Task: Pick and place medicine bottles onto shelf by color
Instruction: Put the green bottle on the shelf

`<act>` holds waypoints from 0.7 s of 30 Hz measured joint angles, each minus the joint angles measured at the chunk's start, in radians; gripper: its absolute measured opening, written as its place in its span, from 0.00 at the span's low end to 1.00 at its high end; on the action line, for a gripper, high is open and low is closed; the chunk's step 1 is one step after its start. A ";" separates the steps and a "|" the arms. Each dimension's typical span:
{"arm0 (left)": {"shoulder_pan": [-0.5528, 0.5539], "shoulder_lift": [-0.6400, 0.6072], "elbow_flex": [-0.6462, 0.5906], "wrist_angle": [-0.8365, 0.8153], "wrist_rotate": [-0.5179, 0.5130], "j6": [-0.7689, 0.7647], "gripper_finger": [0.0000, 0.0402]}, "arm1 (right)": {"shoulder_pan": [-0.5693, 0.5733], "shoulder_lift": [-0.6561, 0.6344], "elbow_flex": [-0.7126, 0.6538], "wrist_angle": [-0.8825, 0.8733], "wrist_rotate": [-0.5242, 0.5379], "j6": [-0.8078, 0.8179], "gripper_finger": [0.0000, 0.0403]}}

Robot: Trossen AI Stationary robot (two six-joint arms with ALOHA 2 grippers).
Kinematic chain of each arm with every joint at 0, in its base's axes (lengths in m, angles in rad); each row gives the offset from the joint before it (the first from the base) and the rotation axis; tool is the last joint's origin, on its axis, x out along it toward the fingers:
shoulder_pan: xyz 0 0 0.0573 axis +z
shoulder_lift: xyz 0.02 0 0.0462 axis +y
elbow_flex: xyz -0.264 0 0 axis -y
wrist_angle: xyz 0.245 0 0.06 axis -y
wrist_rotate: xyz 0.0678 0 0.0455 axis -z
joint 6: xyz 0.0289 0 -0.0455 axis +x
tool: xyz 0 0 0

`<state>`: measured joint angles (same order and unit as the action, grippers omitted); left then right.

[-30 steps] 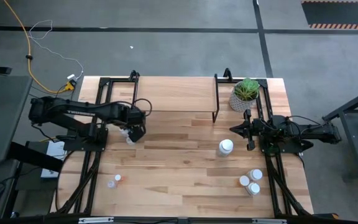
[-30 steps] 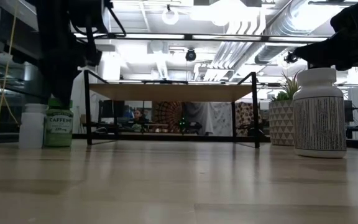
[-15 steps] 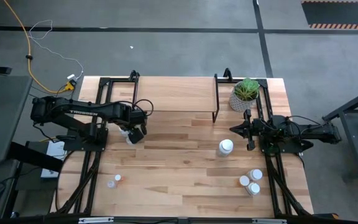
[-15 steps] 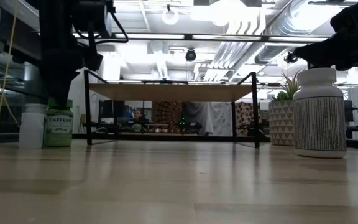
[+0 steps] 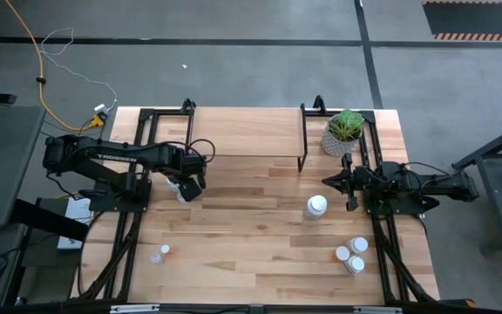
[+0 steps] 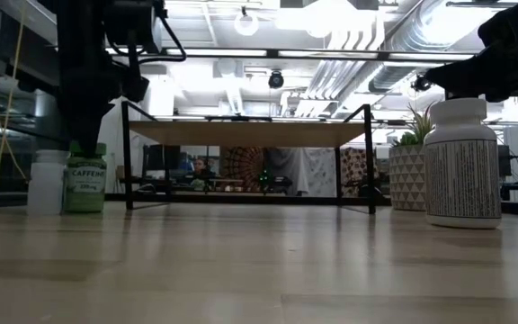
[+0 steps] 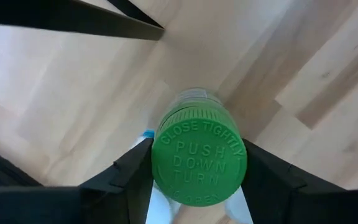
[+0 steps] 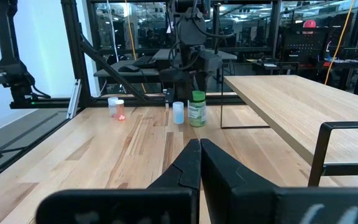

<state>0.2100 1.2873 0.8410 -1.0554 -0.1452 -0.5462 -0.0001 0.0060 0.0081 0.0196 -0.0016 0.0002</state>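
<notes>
Left gripper [image 5: 187, 186] pinching green-capped bottle [image 7: 198, 163] standing on table [image 5: 251, 235], just left of shelf [image 5: 244, 132]; large white bottle [image 5: 317, 207] mid-table; right gripper [image 5: 331, 180] fingers pressed together, hovering beside potted plant [image 5: 344, 129].

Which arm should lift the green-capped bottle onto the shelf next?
Left. The left gripper already brackets the green-capped bottle beside the shelf; the right gripper waits shut across the table.
</notes>
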 joint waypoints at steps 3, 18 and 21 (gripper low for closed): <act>-0.002 -0.007 0.031 -0.006 0.051 0.001 0.46 | 0.000 0.000 0.000 0.000 0.000 0.000 0.00; -0.054 -0.014 0.563 -0.165 0.091 0.027 0.46 | 0.000 0.000 0.000 0.000 0.000 0.000 0.00; -0.013 0.046 0.724 -0.266 0.041 0.064 0.46 | 0.000 0.000 0.000 0.000 0.000 0.000 0.00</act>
<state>0.1972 1.3329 1.5650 -1.3211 -0.1041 -0.4819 0.0002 0.0063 0.0082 0.0196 -0.0015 0.0002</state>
